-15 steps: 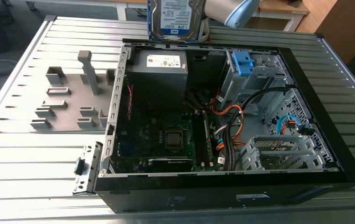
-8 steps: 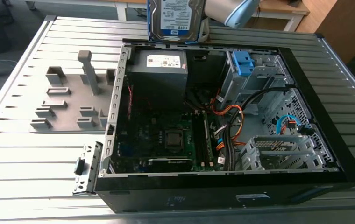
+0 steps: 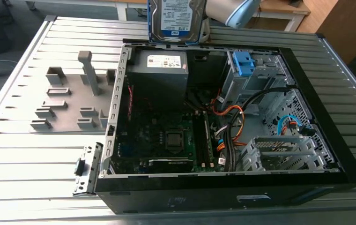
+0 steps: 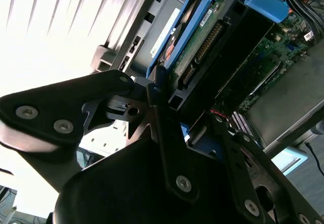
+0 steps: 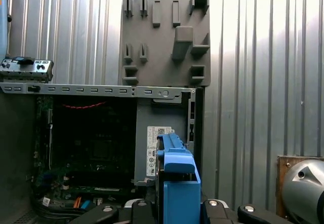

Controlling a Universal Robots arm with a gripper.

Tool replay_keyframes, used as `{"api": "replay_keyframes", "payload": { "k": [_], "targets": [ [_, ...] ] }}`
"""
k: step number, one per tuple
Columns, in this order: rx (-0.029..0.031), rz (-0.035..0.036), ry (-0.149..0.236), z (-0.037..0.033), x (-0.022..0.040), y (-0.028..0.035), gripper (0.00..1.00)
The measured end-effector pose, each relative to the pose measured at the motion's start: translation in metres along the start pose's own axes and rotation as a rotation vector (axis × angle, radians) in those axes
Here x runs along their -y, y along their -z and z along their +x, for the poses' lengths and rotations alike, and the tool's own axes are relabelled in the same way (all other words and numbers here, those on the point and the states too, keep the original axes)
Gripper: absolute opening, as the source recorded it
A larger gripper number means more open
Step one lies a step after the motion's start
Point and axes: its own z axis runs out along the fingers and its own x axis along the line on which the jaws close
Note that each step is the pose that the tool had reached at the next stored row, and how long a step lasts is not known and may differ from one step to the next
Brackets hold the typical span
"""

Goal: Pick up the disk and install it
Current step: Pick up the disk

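1. While the gripper (image 4: 185, 107) pinches the disk (image 4: 202, 41) between its black fingers (image 4: 158, 95), one on each side, the drive touches nothing else.
2. Its blue caddy (image 5: 177, 183) frames the drive's edges and appears edge-on in the first wrist view.
3. In the exterior view the disk stands upright with its label towards the camera. It is held in the air just above the far rim of the open computer case (image 3: 328, 136), over the grey power-supply box (image 3: 160, 70).
4. Inside the case, the motherboard (image 3: 165, 136) lies next to the power-supply box. Orange cables (image 3: 234, 115) run near a bare blue bracket (image 3: 243, 63).
5. The case lies on its side on a slatted metal table (image 3: 28, 154). A grey fixture plate (image 3: 65, 101) with raised slots sits beside it, on the exterior view's left.
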Motion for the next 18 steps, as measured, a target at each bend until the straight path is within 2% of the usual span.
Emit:
{"api": "replay_keyframes", "payload": {
  "k": [18],
  "targets": [
    [0.0000,0.0000,0.000,0.0066,-0.0001,-0.0004,0.36]
  ]
}}
